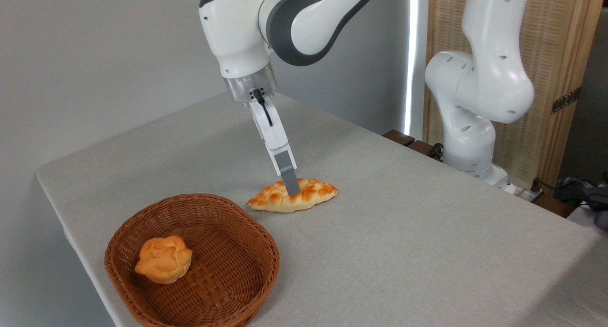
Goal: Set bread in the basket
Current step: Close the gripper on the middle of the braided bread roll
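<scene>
Gripper (293, 190) tilted, fingertip down on the bread (293, 197), right at its middle; can't tell if spread or pinching. One loaf on the table (403, 232), one basket (237, 251) lower left of gripper, one bun (164, 259) inside.

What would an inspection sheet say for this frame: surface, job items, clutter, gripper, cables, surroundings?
Surface: table under a plain light grey cloth, no stains seen.
Job's things: braided bread lies on the cloth, outside and just behind-right of the wicker basket; not yet in it.
Clutter: one small round bun already inside the basket; nothing else on the cloth.
Gripper: gripper down at the loaf's middle; only one grey finger shows, so grip cannot be judged.
Cables: a black lead runs down the gripper body; more wires by the arm base.
Surroundings: grey wall, wooden screen behind the arm.
</scene>
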Controlling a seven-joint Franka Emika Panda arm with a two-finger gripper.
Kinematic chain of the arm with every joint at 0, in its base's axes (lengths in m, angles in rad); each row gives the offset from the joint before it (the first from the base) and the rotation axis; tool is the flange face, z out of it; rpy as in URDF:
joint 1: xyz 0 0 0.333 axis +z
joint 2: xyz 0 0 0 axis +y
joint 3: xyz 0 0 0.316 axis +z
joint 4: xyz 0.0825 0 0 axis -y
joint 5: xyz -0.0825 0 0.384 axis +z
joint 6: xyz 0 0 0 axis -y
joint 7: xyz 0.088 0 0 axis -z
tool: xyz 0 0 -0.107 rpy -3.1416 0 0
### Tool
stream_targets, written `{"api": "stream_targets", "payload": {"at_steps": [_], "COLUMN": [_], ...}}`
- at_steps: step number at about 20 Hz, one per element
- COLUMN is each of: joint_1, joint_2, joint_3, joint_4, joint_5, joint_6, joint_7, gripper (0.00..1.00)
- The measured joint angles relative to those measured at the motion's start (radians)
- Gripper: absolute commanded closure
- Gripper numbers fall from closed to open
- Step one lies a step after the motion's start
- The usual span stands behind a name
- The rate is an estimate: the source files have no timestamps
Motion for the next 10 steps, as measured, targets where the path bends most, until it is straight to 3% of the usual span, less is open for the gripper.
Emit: {"api": "stream_targets", "payload": {"at_steps": [3,10], "joint_1": [0.000,0.000], "joint_2": [0.005,0.008], "joint_3": [-0.004,-0.005], "joint_4": [-0.007,-0.022], "joint_5": [0.034,0.038], "joint_6": [0.005,0.005], "joint_7": [0.000,0.040], "gripper": [0.00,0.00]}}
